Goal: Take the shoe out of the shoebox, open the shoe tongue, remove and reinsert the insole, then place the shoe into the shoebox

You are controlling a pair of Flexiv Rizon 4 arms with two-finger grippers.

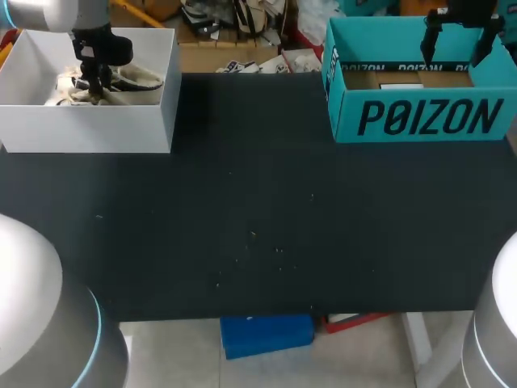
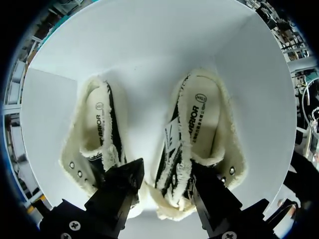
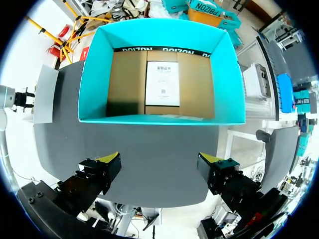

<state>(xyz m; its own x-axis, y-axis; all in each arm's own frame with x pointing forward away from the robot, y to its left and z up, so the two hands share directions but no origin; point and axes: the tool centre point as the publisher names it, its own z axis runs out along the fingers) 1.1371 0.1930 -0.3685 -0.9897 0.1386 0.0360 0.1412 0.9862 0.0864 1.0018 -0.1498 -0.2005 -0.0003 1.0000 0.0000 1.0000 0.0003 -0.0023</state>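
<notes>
Two cream low shoes with black trim lie side by side in the white shoebox point(image 1: 89, 125). My left gripper point(image 1: 95, 85) is down inside that box over the shoes point(image 1: 133, 81). In the left wrist view my left gripper point(image 2: 165, 172) stands open astride the front of one shoe point(image 2: 202, 124). One finger point(image 2: 212, 199) lies against that shoe's outer side. The other finger point(image 2: 122, 191) sits in the gap towards the second shoe point(image 2: 97, 129), with a sliver of white floor beside it. My right gripper point(image 1: 456, 44) hangs wide open above the teal box point(image 1: 420, 117), holding nothing point(image 3: 159, 162).
The teal box point(image 3: 94, 74) at the back right holds only a brown cardboard floor with a white sheet point(image 3: 162, 82). The white shoebox's walls point(image 2: 149, 40) close in around my left gripper. Dark table top point(image 1: 258, 226) spreads between and in front of the boxes.
</notes>
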